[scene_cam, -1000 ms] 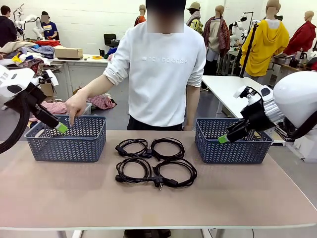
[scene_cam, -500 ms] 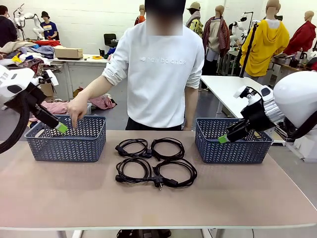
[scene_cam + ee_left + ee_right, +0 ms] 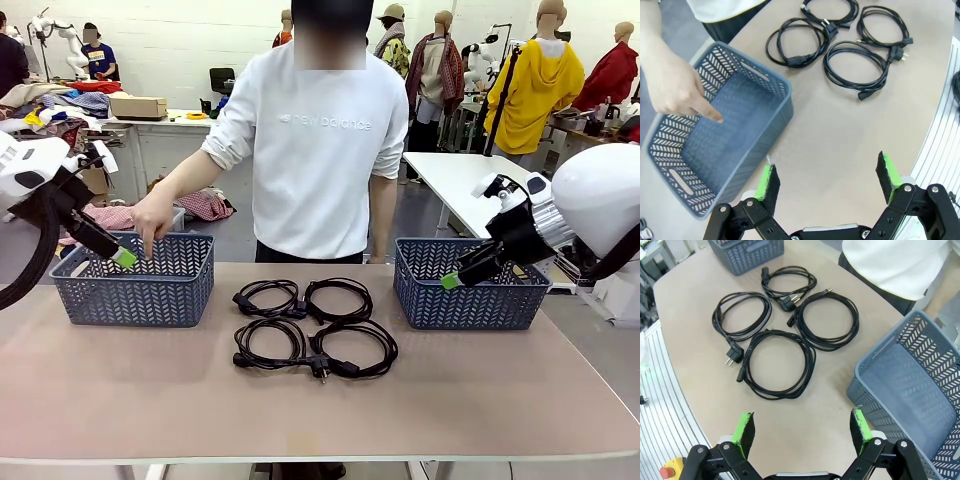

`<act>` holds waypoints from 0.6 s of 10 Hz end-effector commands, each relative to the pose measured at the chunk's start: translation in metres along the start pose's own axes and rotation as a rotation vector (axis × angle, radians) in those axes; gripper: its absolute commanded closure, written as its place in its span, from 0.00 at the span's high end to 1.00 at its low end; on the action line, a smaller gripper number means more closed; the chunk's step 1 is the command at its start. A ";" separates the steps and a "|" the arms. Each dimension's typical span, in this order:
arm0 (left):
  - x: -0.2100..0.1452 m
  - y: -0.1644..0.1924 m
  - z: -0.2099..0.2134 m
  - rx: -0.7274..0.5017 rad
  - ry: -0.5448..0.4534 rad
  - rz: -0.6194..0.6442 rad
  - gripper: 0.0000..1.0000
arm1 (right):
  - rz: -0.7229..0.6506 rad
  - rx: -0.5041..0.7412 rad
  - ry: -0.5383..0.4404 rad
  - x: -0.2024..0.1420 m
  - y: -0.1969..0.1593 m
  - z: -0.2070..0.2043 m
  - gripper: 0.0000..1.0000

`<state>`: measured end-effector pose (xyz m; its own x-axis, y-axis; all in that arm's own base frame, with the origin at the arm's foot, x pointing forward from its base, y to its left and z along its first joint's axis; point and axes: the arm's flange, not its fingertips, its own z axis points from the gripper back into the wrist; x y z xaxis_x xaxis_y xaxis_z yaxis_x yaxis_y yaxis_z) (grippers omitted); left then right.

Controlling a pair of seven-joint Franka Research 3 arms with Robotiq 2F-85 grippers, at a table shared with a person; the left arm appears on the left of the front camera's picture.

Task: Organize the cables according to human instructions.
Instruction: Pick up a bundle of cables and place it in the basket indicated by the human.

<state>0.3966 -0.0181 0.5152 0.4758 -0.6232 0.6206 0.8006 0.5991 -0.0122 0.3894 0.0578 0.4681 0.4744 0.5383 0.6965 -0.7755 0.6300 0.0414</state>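
Several coiled black cables (image 3: 312,325) lie close together at the middle of the table, between two baskets. They also lie at the top of the left wrist view (image 3: 855,70) and in the middle of the right wrist view (image 3: 780,362). My left gripper (image 3: 122,258) hovers open over the near left corner of the left basket (image 3: 135,295); its jaws (image 3: 827,170) are wide apart and hold nothing. My right gripper (image 3: 450,280) hangs open beside the right basket (image 3: 470,300), also holding nothing (image 3: 802,420). The person's hand (image 3: 152,215) points a finger down into the left basket (image 3: 775,120).
Both blue-grey slatted baskets hold nothing; the right basket (image 3: 880,390) is at the right of the right wrist view, the left basket (image 3: 747,252) at its top. The person stands at the far edge behind the cables. The near half of the table is bare.
The person's body has shifted slightly to picture left, while the hand stays pointing into the left basket. Both arms and the cables have not moved.
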 end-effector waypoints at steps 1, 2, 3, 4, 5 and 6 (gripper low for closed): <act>0.013 -0.002 -0.007 -0.019 0.048 -0.051 1.00 | 0.009 0.011 -0.018 0.000 -0.002 -0.003 1.00; 0.033 -0.008 -0.021 -0.035 0.102 -0.117 1.00 | 0.009 0.011 -0.018 0.000 -0.002 -0.003 1.00; 0.051 -0.016 -0.037 -0.055 0.149 -0.196 1.00 | 0.009 0.011 -0.018 0.000 -0.002 -0.003 1.00; 0.070 -0.026 -0.054 -0.078 0.194 -0.277 1.00 | 0.009 0.011 -0.018 0.000 -0.002 -0.003 1.00; 0.088 -0.035 -0.073 -0.095 0.236 -0.343 1.00 | 0.009 0.011 -0.018 0.000 -0.002 -0.003 1.00; 0.107 -0.047 -0.096 -0.108 0.280 -0.407 1.00 | 0.009 0.011 -0.018 0.000 -0.002 -0.003 1.00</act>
<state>0.4275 -0.1544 0.5020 0.2504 -0.8770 0.4102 0.9512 0.3018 0.0645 0.3893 0.0582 0.4681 0.4742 0.5398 0.6955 -0.7757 0.6298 0.0402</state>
